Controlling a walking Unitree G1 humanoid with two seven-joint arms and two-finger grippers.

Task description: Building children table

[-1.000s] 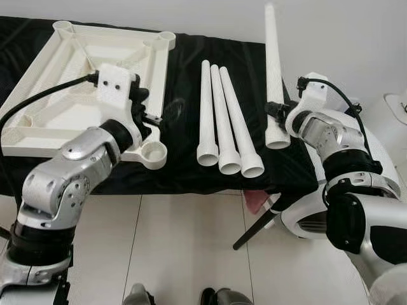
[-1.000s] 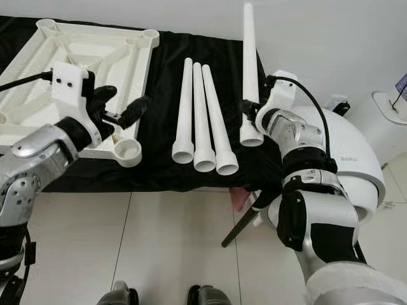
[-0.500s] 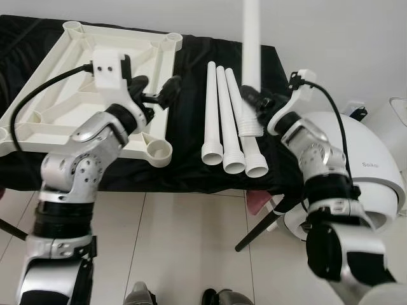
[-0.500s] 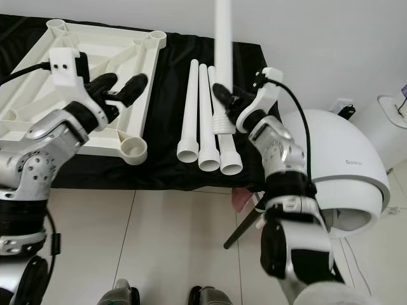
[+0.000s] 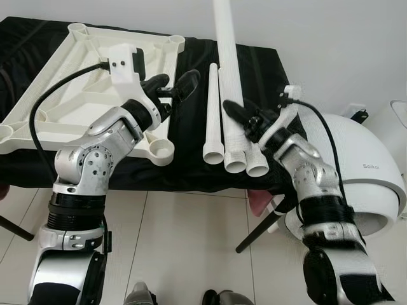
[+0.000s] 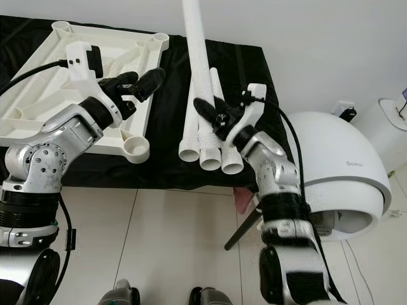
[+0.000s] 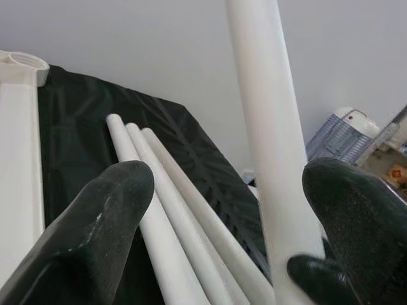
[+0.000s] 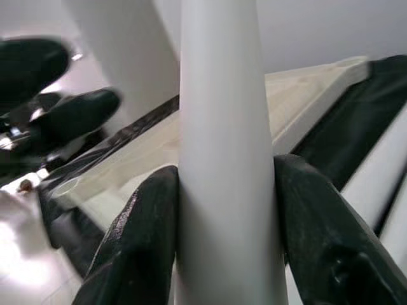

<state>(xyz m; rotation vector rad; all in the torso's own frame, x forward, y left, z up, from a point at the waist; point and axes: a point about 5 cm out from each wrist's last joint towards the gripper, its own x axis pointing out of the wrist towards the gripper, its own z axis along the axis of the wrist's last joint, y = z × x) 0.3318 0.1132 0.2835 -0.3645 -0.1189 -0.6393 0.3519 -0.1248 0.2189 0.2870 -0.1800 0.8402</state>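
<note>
Left eye view: right gripper (image 5: pixel 245 121) clamps the long white tapered plastic table leg (image 5: pixel 227 57) upright near its base, above three spare white legs (image 5: pixel 234 136); the upturned white plastic tabletop frame (image 5: pixel 44 95) lies at nine o'clock. Left wrist view: left gripper (image 7: pixel 222 216) stands open short of the held leg without touching; closing off-centre could knock the top-heavy leg askew and let it slip.

The left arm bends at the elbow and reaches forward, its tool (image 5: pixel 173 86) spread wide, both black fingers (image 7: pixel 95 235) apart with nothing between them. The right arm angles up and inward (forearm raised), its tool (image 6: pixel 212 114) clamped around a white leg (image 6: pixel 196 57), fingers (image 8: pixel 137 241) pressing on both sides.
</note>
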